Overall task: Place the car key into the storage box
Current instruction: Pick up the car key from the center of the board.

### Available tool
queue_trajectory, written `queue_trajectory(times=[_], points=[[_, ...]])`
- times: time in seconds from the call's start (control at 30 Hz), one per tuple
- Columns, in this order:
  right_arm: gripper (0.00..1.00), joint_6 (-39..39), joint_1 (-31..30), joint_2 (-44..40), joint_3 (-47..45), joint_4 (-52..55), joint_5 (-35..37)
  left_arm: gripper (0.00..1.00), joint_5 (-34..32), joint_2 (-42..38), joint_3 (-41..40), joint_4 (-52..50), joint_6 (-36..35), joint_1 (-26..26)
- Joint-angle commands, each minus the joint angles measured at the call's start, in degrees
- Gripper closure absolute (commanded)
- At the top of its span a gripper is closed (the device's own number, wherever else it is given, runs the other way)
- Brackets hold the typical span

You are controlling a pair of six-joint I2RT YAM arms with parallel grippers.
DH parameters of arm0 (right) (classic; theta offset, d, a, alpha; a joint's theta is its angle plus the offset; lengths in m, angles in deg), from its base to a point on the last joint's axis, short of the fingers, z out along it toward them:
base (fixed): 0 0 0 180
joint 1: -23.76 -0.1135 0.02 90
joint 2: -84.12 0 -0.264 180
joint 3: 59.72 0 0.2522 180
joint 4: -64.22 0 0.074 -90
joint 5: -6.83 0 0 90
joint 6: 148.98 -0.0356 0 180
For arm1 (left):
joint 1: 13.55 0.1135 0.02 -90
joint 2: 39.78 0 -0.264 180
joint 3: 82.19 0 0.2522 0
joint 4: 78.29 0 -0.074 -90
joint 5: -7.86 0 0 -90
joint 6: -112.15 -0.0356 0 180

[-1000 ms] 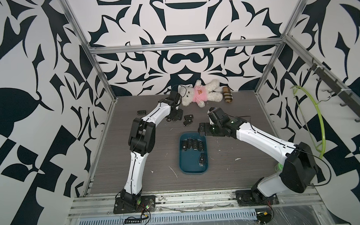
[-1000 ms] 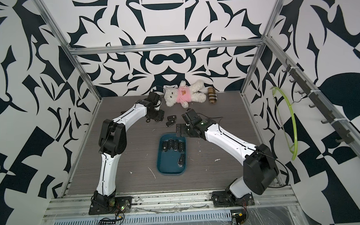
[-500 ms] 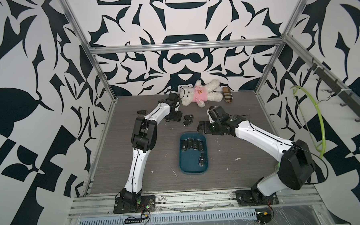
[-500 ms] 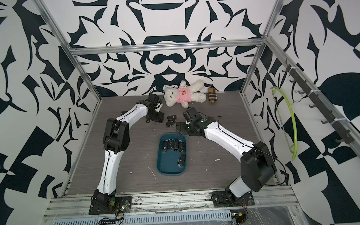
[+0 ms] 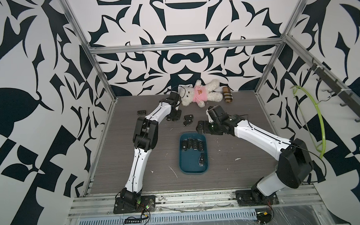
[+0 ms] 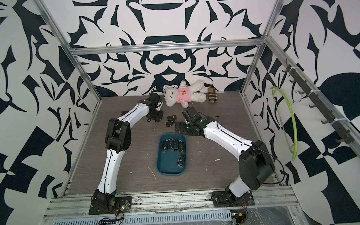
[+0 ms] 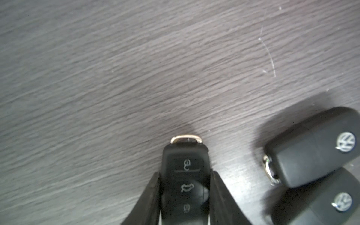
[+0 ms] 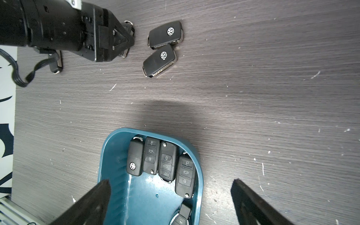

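Left gripper (image 7: 185, 174) clamped on car key (image 7: 186, 155), key low at the table (image 7: 116, 78), far-left of storage box (image 8: 113, 148). Right gripper (image 8: 170, 182) jaws spread wide above box's far end.

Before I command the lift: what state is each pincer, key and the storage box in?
left pincer: shut on the car key.
car key: gripped, buttons showing, not yet boxed.
right pincer: open, empty, above the far end of the storage box.
storage box: on the table, holding five keys.
loose key and its neighbour: flat on the table, logo up.
lone key: flat on the table, outside the left arm.
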Motion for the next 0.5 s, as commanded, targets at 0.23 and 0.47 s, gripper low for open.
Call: queue_trajectory(times=[0.23,0.47], points=[[0.01,-0.6,0.3,-1.2,-0.5,-2.8,-2.3,0.64,2.1,-13.3,-12.5,0.9,9.7,0.1],[0.01,0.9,0.3,-1.5,-1.2,-3.5,-4.5,0.65,1.2,-26.1,-24.6,2.6,17.5,-2.8]])
